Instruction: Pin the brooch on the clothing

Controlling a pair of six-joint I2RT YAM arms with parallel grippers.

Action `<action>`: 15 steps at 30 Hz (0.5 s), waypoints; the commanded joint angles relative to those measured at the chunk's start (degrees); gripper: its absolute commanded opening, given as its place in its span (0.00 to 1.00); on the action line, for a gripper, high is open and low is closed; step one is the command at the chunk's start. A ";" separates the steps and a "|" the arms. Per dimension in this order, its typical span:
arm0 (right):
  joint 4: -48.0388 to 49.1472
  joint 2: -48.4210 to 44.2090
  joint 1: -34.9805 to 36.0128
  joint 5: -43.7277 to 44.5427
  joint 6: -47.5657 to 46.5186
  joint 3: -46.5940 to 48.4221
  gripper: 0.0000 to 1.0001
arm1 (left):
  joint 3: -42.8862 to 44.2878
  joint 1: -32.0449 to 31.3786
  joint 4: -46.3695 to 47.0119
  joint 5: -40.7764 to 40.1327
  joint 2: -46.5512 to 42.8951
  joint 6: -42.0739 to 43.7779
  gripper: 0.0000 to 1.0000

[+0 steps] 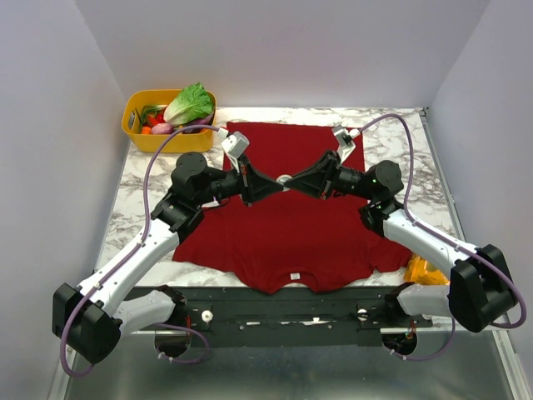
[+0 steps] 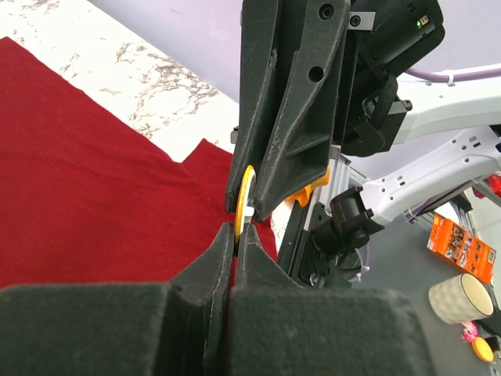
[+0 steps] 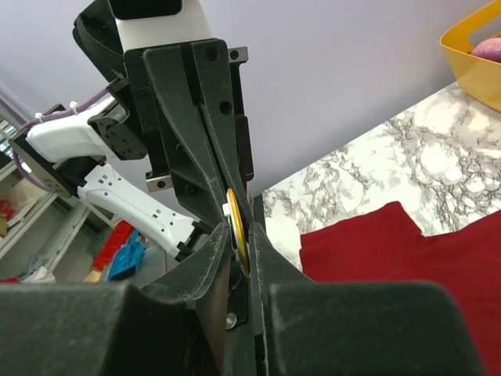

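With left end effector [image 2: 237,239] and right end effector [image 3: 239,251] both pinched tight on the brooch [image 2: 244,196], pull apart gently and straight above the clothing [image 1: 291,233]; avoid twisting.

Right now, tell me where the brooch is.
The brooch is pinched between the left gripper and right gripper, whose fingertips meet over the middle of the T-shirt, centre of the top view.

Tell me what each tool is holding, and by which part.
Both hold the brooch. The left tool pinches one side of its rim and the right tool pinches the opposite side.
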 commanded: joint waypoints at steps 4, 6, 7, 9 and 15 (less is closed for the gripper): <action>-1.98 -0.44 0.25 -0.99 -1.58 1.32 0.07 | 1.95 -0.24 -1.19 0.49 -1.31 0.62 0.00; -4.17 -0.52 0.34 -1.17 -3.77 1.84 0.01 | 2.74 -0.24 -2.93 -0.82 -1.49 1.14 0.00; -7.66 -0.52 0.34 -1.26 -5.09 2.80 0.01 | 3.09 -0.24 -3.64 -1.18 -1.57 1.76 0.00; -11.81 -1.13 0.34 -1.00 -9.55 3.69 0.01 | 4.32 -0.33 -5.66 -2.15 -1.75 2.38 0.00; -27.02 -2.72 0.34 1.20 -21.60 6.59 0.01 | 5.64 -0.33 -6.38 -3.47 -2.28 2.55 0.00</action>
